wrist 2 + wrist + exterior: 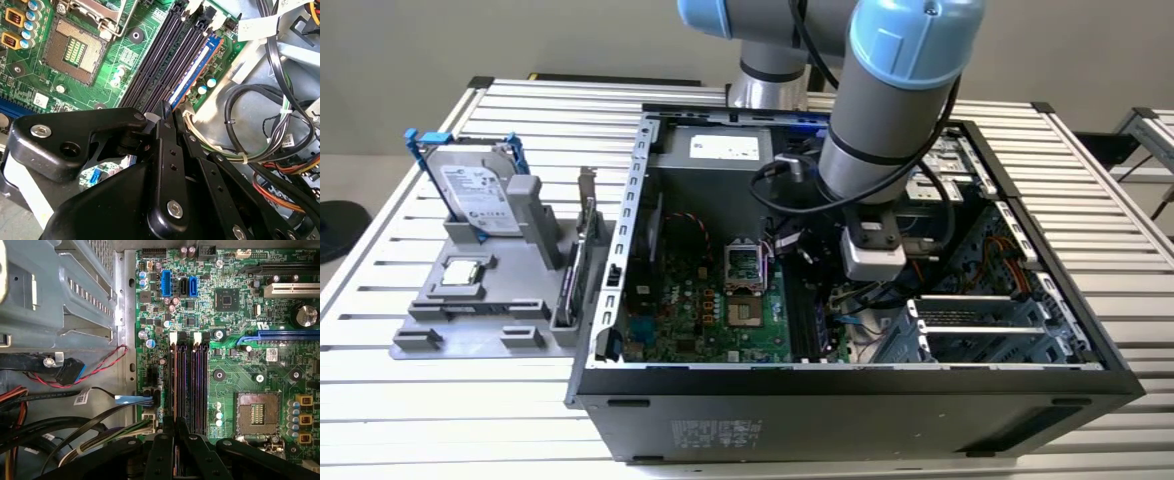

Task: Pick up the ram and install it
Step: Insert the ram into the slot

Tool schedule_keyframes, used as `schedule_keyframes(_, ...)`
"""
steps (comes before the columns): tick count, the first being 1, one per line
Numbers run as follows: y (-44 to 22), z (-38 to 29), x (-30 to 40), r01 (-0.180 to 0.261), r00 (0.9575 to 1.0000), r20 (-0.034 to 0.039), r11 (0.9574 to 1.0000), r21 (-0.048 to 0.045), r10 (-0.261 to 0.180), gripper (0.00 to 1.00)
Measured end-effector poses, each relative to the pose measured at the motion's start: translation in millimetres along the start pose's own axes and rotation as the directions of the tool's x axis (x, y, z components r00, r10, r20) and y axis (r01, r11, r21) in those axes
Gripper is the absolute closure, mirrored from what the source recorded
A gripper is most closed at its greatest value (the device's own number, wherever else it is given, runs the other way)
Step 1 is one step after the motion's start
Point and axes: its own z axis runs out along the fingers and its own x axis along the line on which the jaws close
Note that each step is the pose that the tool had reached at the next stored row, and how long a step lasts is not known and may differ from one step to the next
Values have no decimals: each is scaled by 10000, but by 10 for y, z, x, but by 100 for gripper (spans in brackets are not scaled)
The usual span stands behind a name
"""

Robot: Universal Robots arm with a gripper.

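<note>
The black gripper (pixel 167 112) pinches the thin dark blue-green ram stick (pixel 192 75) edge-on over the motherboard slots; light, stiff, probably fragile, best held by its edges

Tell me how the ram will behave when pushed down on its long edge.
Probably stiff: the ram is a thin flat board standing on edge. Likely light, being so thin. It may tip sideways, as the gripper pinches just near the middle.

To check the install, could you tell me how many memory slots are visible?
4 memory slots, side by side next to the processor socket; the one farthest from it holds the ram, under the gripper, which hides their ends.
</note>
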Motion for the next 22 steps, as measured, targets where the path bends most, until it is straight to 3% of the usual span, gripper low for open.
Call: schedule_keyframes(22,-1,24,0,178,9998,-1,9998,14,-178,100)
